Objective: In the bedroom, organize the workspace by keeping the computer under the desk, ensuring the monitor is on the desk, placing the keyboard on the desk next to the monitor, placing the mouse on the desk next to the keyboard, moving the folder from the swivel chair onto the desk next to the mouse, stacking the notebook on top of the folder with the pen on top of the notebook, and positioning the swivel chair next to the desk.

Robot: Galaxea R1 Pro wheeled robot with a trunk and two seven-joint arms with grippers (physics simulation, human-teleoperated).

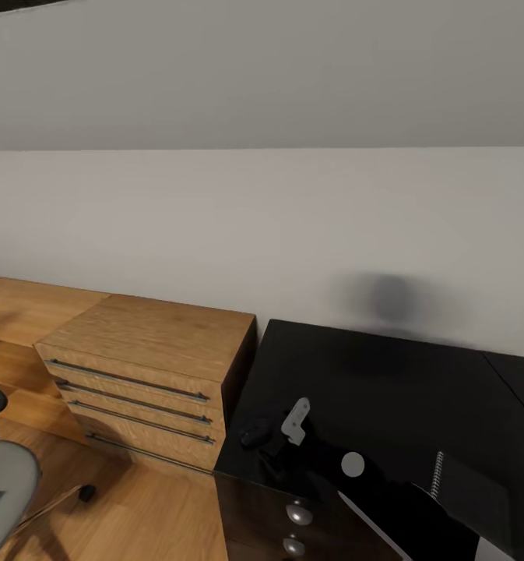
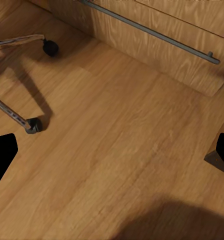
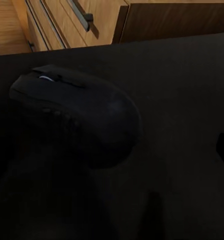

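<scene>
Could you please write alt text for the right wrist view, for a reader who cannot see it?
A dark, rounded mouse lies on the glossy black desk, close to the camera. Beyond the desk's far edge stand a light wooden drawer chest with metal bar handles and a strip of wooden floor.

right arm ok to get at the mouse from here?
Probably yes. The mouse lies on the bare black desk top right under the right wrist camera, with nothing between. Whether the right gripper is open, I can't tell.

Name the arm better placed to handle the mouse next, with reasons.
Right. In its wrist view the mouse lies close on the desk. The left wrist view looks down at wooden floor by the swivel chair casters.
</scene>
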